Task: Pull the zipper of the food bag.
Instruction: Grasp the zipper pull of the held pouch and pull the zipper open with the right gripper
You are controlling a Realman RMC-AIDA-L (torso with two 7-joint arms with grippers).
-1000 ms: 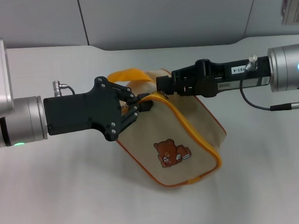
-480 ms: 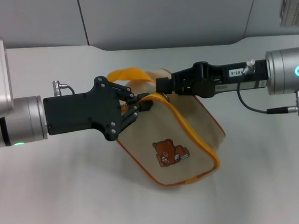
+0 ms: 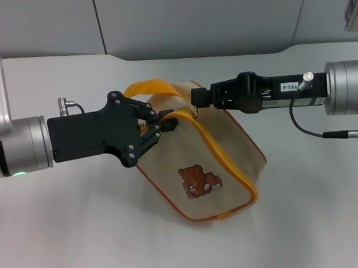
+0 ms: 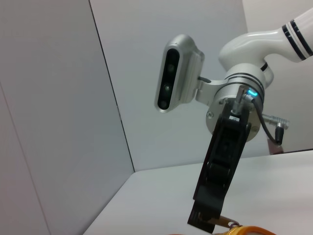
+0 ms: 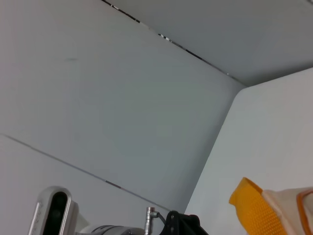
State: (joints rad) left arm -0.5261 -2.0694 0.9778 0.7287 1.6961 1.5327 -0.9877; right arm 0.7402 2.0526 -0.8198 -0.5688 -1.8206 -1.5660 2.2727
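The food bag [image 3: 220,156] lies on the white table, beige with orange piping, bear picture facing up and its orange strap handle [image 3: 153,87] at the far end. My left gripper [image 3: 164,122] is shut on the bag's corner at the end of the zip track. My right gripper [image 3: 196,102] reaches in from the right and is shut at the small silver zipper [image 3: 197,113] pull on the yellow-edged track. The left wrist view shows the right gripper [image 4: 209,221] end-on above the strap [image 4: 247,230]. The right wrist view shows the strap [image 5: 253,205] and a piece of the bag [image 5: 293,208].
The white table [image 3: 82,237] extends around the bag to the front and left. A grey wall panel [image 3: 202,17] runs along the table's far edge. The right arm's wrist camera [image 4: 175,73] shows in the left wrist view.
My left gripper has shifted slightly left with the bag's corner. My right gripper has closed further. The bag has slid a little to the left.
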